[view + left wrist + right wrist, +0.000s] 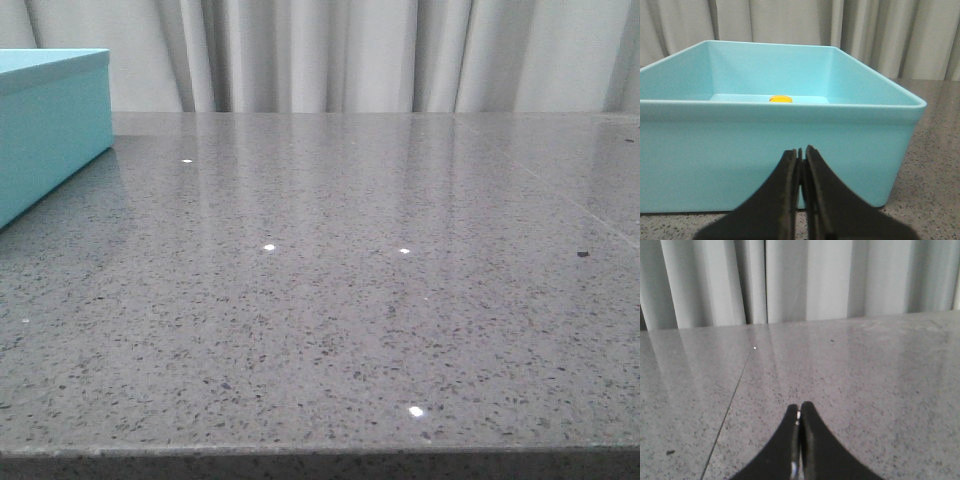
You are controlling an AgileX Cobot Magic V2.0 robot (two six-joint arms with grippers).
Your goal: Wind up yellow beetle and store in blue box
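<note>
The blue box (50, 120) stands at the far left of the table in the front view; only its right end shows there. In the left wrist view the blue box (765, 160) fills the frame, and the top of the yellow beetle (780, 99) shows low inside it, near the far wall. My left gripper (801, 151) is shut and empty, just in front of the box's near wall. My right gripper (799, 407) is shut and empty over bare table. Neither gripper shows in the front view.
The grey speckled stone table (350, 300) has a seam line (735, 395) running across it and a small dark speck (583, 254) at the right. Pale curtains (330, 55) hang behind the table's far edge.
</note>
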